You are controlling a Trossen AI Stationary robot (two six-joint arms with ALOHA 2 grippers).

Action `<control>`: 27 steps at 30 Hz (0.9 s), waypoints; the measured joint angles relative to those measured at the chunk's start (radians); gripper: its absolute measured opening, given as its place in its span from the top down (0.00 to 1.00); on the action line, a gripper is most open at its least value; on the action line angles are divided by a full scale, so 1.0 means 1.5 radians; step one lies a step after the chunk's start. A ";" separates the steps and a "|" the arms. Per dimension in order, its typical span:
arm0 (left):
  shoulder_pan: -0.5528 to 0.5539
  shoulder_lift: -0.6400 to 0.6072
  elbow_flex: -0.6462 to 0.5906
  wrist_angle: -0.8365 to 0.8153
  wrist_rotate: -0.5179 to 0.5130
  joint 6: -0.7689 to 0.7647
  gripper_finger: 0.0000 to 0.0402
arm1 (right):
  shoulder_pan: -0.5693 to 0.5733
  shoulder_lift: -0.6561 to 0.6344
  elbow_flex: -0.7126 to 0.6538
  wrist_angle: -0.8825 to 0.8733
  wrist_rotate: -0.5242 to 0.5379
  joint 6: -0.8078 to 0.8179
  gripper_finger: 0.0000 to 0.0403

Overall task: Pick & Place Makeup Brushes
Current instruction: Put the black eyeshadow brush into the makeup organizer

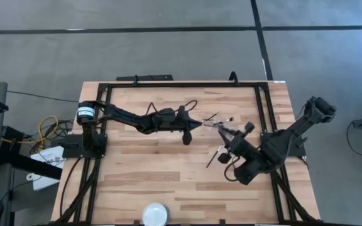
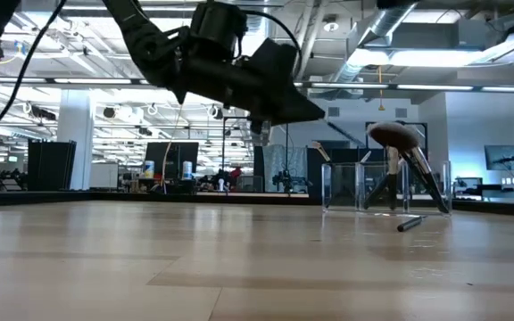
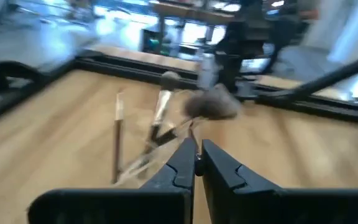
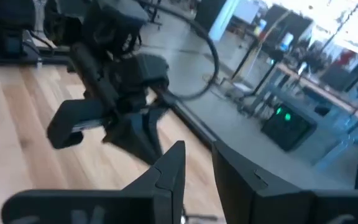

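Makeup brushes point(image 1: 217, 120) on wooden table point(image 1: 143, 176)

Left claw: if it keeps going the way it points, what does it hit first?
Probably the makeup brushes standing in the clear holder; the shut left claw points right at them. Depth is unclear.

The desk point(image 1: 168, 182) is pale wooden planking with visible grain and a soft satin sheen, edged by a matt black metal frame point(image 1: 181, 84). Near its middle, the clear plastic holder point(image 2: 386, 185) looks glossy, and the makeup brushes point(image 2: 406, 165) in it have dark handles, shiny silver ferrules and one fluffy reddish-brown head. Both arms look matt black.
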 joint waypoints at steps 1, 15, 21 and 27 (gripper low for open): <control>0.000 0.000 0.000 -0.002 -0.022 0.009 0.96 | 0.000 0.003 0.000 -0.028 -0.004 0.035 0.82; 0.020 -0.100 0.001 -0.084 -0.060 0.077 0.97 | -0.015 0.062 0.000 -0.083 -0.007 0.092 0.82; 0.017 -0.096 0.073 -0.210 -0.053 0.075 0.97 | -0.038 0.060 0.000 -0.080 -0.016 0.091 0.82; 0.017 -0.068 0.114 -0.257 -0.053 0.078 0.96 | -0.060 0.060 0.000 -0.083 -0.019 0.086 0.82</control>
